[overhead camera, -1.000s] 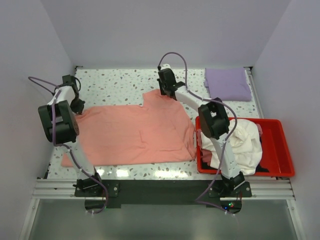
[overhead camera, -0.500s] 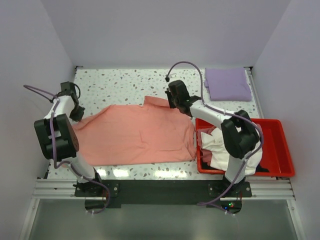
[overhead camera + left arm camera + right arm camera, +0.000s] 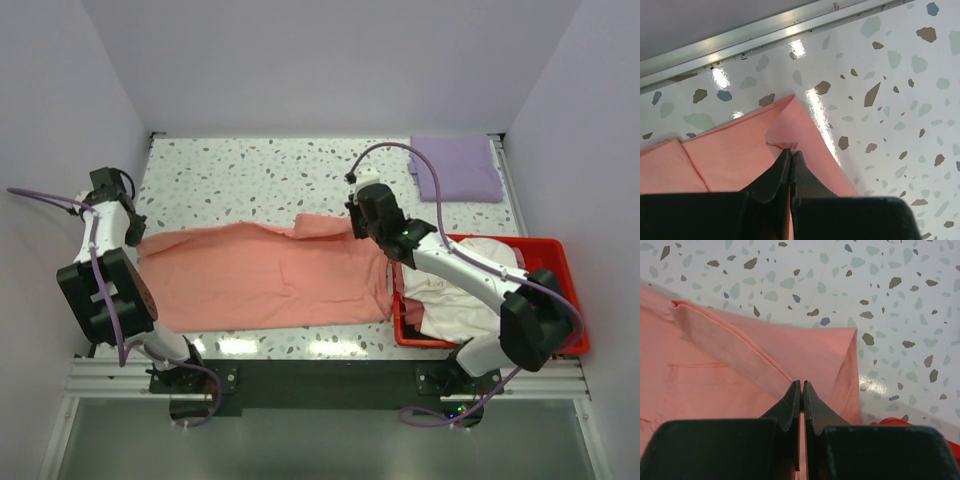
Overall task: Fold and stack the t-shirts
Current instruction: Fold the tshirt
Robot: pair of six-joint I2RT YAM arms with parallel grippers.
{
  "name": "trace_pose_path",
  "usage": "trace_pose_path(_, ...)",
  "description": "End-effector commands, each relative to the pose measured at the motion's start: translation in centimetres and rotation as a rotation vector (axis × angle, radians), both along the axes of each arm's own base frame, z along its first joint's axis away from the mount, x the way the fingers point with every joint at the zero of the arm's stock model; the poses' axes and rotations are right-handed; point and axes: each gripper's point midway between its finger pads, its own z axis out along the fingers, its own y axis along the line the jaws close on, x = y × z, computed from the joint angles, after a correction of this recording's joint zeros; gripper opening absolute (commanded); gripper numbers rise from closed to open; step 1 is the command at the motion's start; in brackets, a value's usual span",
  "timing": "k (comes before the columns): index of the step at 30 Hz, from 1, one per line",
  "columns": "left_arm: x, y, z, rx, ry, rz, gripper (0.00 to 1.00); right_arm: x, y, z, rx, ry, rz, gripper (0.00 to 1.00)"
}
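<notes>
Salmon-pink tee (image 3: 270,275) pulled nearer — gripped edges hidden.

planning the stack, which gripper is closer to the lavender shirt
Right. The right gripper sits mid-table, left of the lavender shirt; the left gripper is at the table's far left edge.

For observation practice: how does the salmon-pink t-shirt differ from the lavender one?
The salmon-pink t-shirt lies spread wide at centre; the lavender t-shirt is a compact folded rectangle at the far right corner. The left gripper and right gripper pinch the pink one; nothing touches the lavender. Both are plain cloth.
</notes>
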Motion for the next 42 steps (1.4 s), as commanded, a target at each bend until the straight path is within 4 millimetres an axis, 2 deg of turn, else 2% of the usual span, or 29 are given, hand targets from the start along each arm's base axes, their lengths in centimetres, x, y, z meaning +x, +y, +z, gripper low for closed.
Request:
trace_pose_path(1, 2.1, 0.6, 3.2, 0.019, -0.122, 0.0, 0.0, -1.4, -1.1, 0.8, 0.017, -0.007, -0.025, 0.0)
trace_pose_path(2, 1.9, 0.7, 3.2, 0.024, -0.121, 0.011, 0.0, -1.8, -1.4, 1.3, 0.03, -0.01, -0.028, 0.0)
trace_pose_path(6, 1.1, 0.7, 3.3, 0.038, -0.112, 0.038, 0.0, -3.3, -1.6, 1.2, 0.058, 0.01, -0.005, 0.0)
trace_pose_path(13, -0.9, 1.0, 3.0, 0.058, -0.096, 0.105, 0.0, -5.6, -1.5, 0.5, 0.063, 0.04, 0.039, 0.0)
trace_pose_path(21, -3.2, 1.0, 0.1, 0.013, -0.019, 0.142, 0.0, -7.8, -1.7, -0.9, 0.041, 0.081, 0.078, 0.0)
trace_pose_path(29, -4.2, 0.6, -0.7, 0.005, -0.017, 0.134, 0.02, -9.5, -2.6, -1.6, 0.025, 0.113, 0.089, 0.0)
trace_pose_path(36, -5.3, 0.7, -1.9, 0.012, 0.026, 0.154, 0.09, -11.2, -1.9, -4.1, 0.041, 0.187, 0.134, 0.0)
trace_pose_path(38, -5.5, 0.9, -2.0, 0.013, 0.034, 0.164, 0.09, -11.8, -1.8, -4.7, 0.033, 0.211, 0.151, 0.0)
trace_pose_path(42, -5.5, 1.5, -1.3, 0.013, 0.023, 0.183, 0.18, -13.7, -0.9, -6.2, 0.014, 0.262, 0.223, 0.02)
